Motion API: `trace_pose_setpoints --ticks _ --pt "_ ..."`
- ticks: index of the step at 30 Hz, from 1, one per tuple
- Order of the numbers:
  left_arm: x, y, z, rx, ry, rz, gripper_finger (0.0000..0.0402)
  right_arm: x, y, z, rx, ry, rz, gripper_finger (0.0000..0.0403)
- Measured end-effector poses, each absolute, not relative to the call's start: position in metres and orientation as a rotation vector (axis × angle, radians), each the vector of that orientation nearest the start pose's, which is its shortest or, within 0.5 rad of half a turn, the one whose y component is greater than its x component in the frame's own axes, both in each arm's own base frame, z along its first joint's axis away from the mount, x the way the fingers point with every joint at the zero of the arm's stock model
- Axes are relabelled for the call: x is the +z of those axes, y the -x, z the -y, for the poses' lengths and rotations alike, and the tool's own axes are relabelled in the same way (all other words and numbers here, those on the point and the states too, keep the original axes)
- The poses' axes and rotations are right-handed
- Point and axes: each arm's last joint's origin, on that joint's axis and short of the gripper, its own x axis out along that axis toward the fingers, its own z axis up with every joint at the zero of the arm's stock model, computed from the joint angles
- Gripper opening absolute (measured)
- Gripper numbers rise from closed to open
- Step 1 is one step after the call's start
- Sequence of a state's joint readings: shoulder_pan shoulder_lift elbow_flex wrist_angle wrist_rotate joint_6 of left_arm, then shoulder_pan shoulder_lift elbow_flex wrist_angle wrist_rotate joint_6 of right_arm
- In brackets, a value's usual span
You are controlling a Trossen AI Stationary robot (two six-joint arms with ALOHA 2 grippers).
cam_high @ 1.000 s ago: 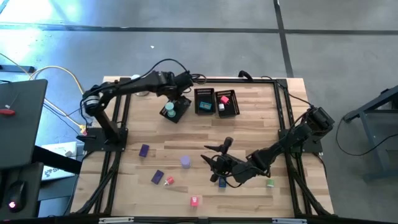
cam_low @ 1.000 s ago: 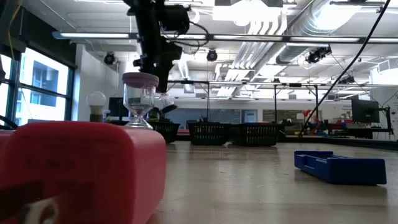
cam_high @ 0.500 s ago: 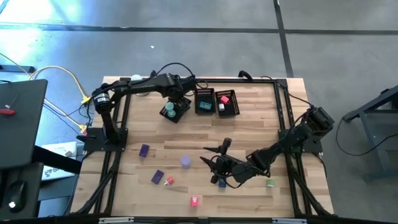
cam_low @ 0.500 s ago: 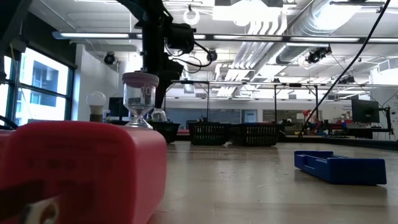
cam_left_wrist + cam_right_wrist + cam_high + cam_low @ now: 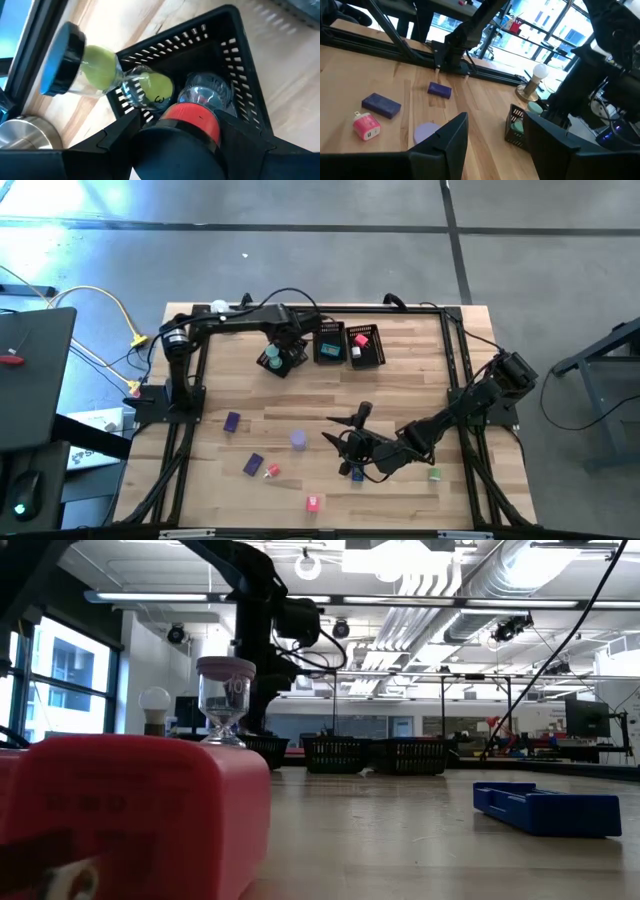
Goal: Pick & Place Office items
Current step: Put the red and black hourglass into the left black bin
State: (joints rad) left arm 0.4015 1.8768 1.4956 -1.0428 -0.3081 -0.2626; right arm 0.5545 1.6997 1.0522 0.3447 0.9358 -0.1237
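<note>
The left gripper (image 5: 281, 348) hangs over the leftmost basket (image 5: 282, 360) at the far edge of the counter (image 5: 400, 395). From its wrist camera a red-capped sand timer (image 5: 197, 111) sits right at its tip inside that basket, but the fingers are hidden behind the dark body, so I cannot tell whether they are spread or closed on it. A green-filled sand timer (image 5: 95, 75) with a dark cap leans over the basket's rim, half in and half out. Just beside the basket stands a white ball lamp (image 5: 536, 75) on a metal base.

The middle basket (image 5: 328, 343), next to the leftmost one, holds a teal piece (image 5: 329, 351); the one beyond it (image 5: 366, 347) holds a pink piece (image 5: 361, 339).

The right gripper (image 5: 350, 442) is held high over the counter, well away from the leftmost basket toward the near edge, its fingers (image 5: 451, 141) partly open with nothing between them. A blue piece (image 5: 356, 473) sits just beside it and a green piece (image 5: 434, 474) farther out toward the right rail.

The other items are scattered on the near half, well apart from the leftmost basket: a dark purple block (image 5: 232, 421), a lilac cylinder (image 5: 298, 440), a purple block (image 5: 253, 464), a red piece (image 5: 271, 471) touching or almost touching it, and a pink piece (image 5: 312, 503) nearest the front edge.
</note>
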Motion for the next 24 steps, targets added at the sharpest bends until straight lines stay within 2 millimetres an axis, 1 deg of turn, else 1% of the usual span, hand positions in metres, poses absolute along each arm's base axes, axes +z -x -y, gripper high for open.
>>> trace_pose_setpoints --ticks 13,19,24 --pt "0.2232 -0.3328 -0.1484 0.766 0.267 -1.368 0.0230 0.2390 -0.3236 -0.1730 -0.363 0.336 -0.257 0.0178" --pt "0.2236 -0.3352 -0.1460 0.706 0.202 -1.379 0.0230 0.2388 -0.3238 -0.1736 -0.343 0.334 -0.258 0.0178" --pt "0.2240 -0.3385 -0.1437 0.693 0.188 -1.358 0.0230 0.2388 -0.3239 -0.1737 -0.337 0.334 -0.258 0.0178"
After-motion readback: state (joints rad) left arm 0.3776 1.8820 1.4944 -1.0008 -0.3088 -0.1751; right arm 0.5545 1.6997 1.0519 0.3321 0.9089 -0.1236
